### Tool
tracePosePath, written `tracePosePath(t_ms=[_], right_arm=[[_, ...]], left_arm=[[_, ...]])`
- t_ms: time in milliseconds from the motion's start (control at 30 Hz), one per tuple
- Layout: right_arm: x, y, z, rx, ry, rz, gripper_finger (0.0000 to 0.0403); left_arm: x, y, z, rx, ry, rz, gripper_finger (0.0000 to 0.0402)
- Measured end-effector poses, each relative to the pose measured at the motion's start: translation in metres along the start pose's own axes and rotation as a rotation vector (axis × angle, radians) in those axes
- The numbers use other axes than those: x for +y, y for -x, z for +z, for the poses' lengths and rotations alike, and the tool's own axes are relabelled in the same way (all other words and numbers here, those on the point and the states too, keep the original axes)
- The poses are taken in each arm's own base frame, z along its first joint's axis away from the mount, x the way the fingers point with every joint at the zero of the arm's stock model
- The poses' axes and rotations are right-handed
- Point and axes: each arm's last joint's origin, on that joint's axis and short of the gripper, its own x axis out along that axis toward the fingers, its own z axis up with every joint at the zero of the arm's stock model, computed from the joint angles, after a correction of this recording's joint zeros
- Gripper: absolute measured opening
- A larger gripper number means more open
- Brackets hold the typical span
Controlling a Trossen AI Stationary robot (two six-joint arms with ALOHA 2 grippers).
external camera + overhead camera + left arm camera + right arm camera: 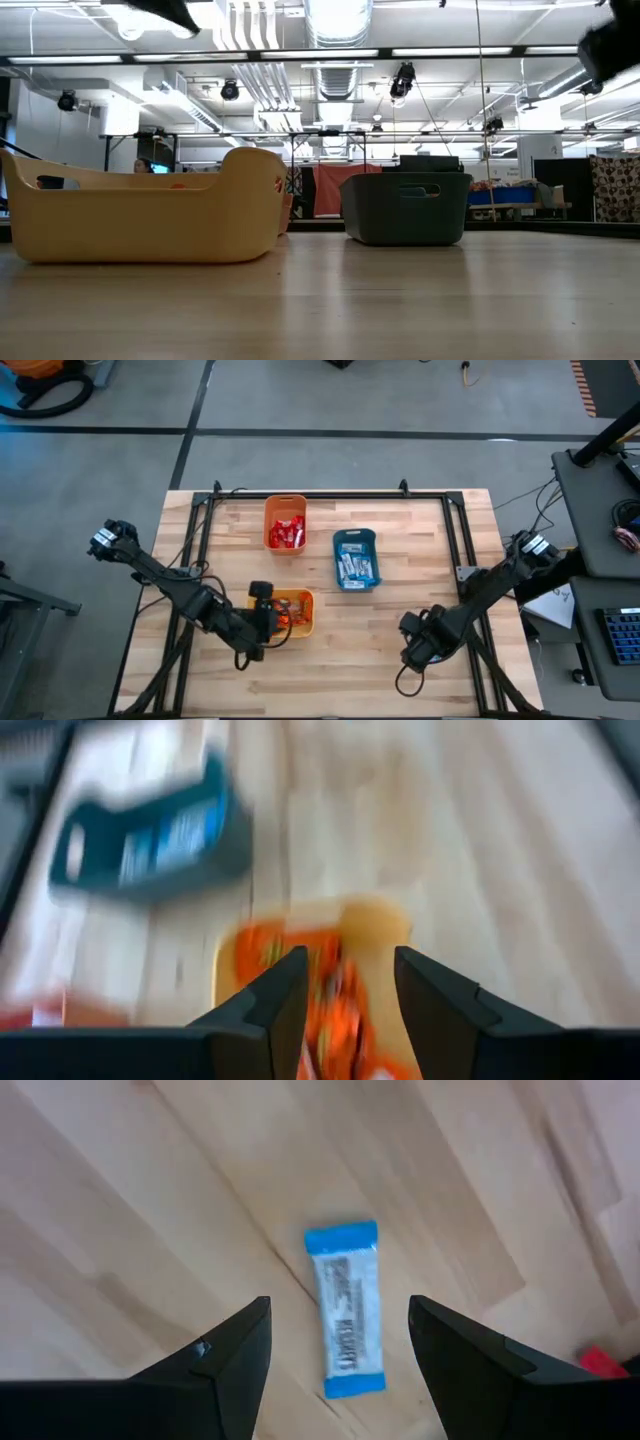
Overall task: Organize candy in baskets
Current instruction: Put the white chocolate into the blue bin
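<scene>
My right gripper (413, 643) hovers open over the table's near right part. In the right wrist view a light blue and white candy bar (346, 1312) lies flat on the wood below the gap of my right gripper (338, 1306), untouched. My left gripper (262, 607) is open above the yellow basket (304, 622), which holds orange candy (330, 990); its fingers (350, 962) hold nothing. The orange basket (285, 524) holds red candy. The teal basket (355, 559) holds blue and white candy.
A black metal frame (330, 495) runs along the table's far edge and down both sides. Bare wood (400, 610) lies between the baskets and my right gripper. In the low view the yellow basket (140, 215) and the teal basket (405, 208) stand apart.
</scene>
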Motion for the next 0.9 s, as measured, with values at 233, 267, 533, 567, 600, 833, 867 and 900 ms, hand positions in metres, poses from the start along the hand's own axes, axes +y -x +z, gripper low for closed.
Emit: tracePosePath(t_ms=[233, 267, 533, 567, 600, 833, 867, 900], right_arm=[[0.009, -0.028, -0.001, 0.142, 0.079, -0.07, 0.0226], [0.01, -0.031, -0.001, 0.148, 0.085, -0.079, 0.0226], [0.013, -0.047, 0.0, 0.169, 0.159, -0.127, 0.0226], [0.013, -0.048, 0.0, 0.17, 0.161, -0.129, 0.0226], [0.013, -0.049, 0.0, 0.171, 0.165, -0.132, 0.0226], [0.009, -0.056, 0.0, 0.163, 0.17, -0.144, 0.021], [0.009, -0.057, 0.0, 0.16, 0.17, -0.138, 0.0204], [0.009, -0.058, 0.0, 0.159, 0.17, -0.132, 0.0197]], left_arm=[[-0.006, 0.001, 0.018, -0.187, -0.106, -0.036, 0.0122], [-0.006, 0.001, 0.019, -0.205, -0.105, -0.038, 0.012], [-0.009, 0.004, 0.03, -0.311, -0.098, -0.103, 0.0115], [-0.01, 0.005, 0.031, -0.317, -0.096, -0.108, 0.0115], [-0.01, 0.005, 0.031, -0.324, -0.093, -0.11, 0.0115], [-0.011, 0.004, 0.034, -0.382, -0.083, -0.133, 0.0115], [-0.012, 0.004, 0.034, -0.391, -0.079, -0.134, 0.0115], [-0.012, 0.003, 0.033, -0.396, -0.076, -0.134, 0.0115]])
